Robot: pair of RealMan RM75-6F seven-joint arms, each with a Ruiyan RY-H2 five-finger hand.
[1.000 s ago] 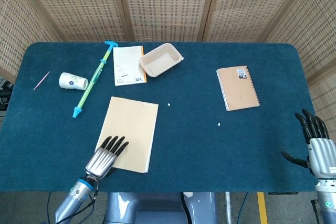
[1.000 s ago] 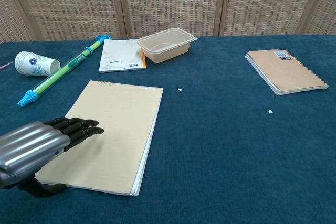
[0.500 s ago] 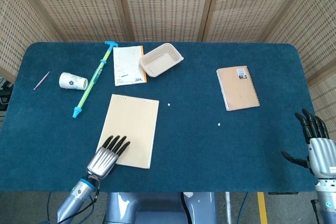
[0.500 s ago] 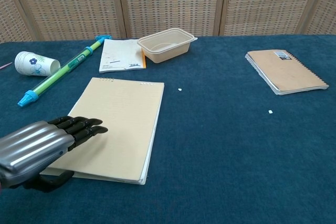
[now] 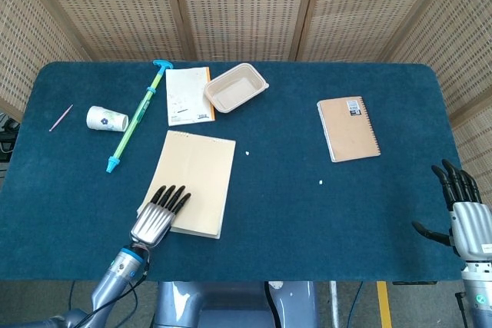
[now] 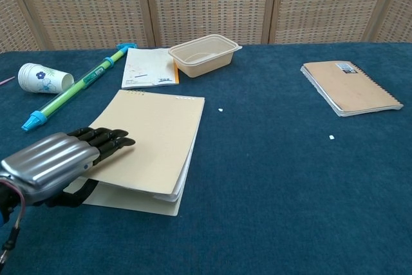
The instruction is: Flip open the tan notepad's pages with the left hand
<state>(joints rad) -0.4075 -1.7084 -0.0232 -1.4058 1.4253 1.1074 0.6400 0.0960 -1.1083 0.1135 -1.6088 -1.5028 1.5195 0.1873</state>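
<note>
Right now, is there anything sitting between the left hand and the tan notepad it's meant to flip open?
Nothing visible. The left hand is already on the tan notepad, fingers across its near left corner, with the near edge of the pages lifted. The green pump stick and paper cup lie off to the left.

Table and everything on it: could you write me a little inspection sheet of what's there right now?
Surface: dark blue felt-covered table.
Job's things: tan notepad, its near pages lifted off the bottom sheets.
Clutter: brown spiral notebook, beige plastic tray, white printed booklet, green and blue pump stick, white flowered paper cup on its side, pink stick, two white crumbs.
Hands: left hand rests on the notepad's near corner, fingers flat; right hand holds nothing, fingers apart, at the table's edge.
Cables: thin cable by the left wrist.
Surroundings: woven wicker screens behind.
</note>
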